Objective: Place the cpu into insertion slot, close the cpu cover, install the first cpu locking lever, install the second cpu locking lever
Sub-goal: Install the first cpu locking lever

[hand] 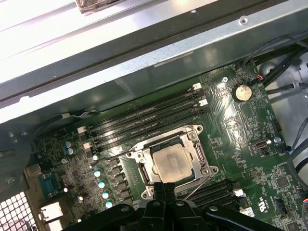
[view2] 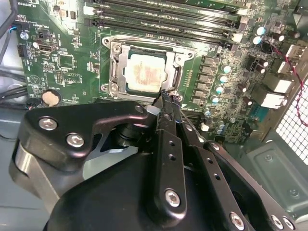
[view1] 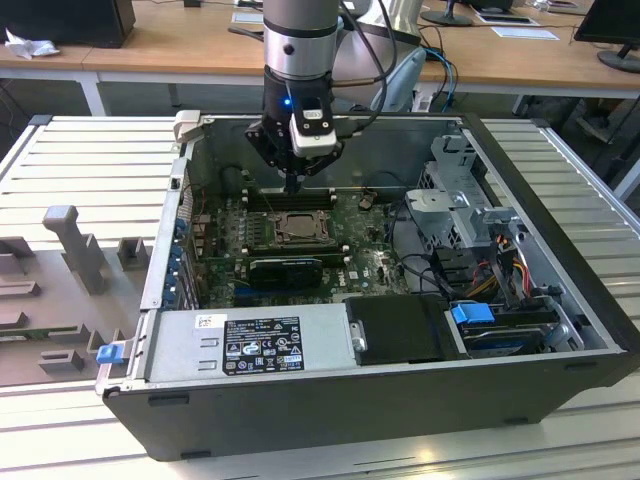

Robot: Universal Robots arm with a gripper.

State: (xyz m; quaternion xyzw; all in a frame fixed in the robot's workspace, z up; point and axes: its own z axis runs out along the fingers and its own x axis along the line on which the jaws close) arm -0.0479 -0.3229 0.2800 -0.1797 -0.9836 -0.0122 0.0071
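Quick update from us. The gripper [view1: 291,185] hangs inside the open computer case [view1: 400,400], which sits on the ribbed grey bench [view1: 90,160]. In both wrist views the fingers [view2: 169,130] are pinched together with nothing between them, their tips right at the edge of the insertion slot [hand: 191,131] on the side away from the long black memory slots [hand: 144,120].

The cpu [hand: 168,161] is lying flat in the slot, its pale metal top showing some brownish smudges. The cpu cover [hand: 146,166] is down around it, with the chip showing through the window. A thin wire locking lever [hand: 198,186] runs just beside the fingertips; we can't tell if they're touching it or if it's latched.

As for labels, the power supply [view1: 330,340] at the front of the case has a black-and-white sticker [view1: 262,345] plus a small white one, and the green board has white lettering all over it, but it's too small for us to read.
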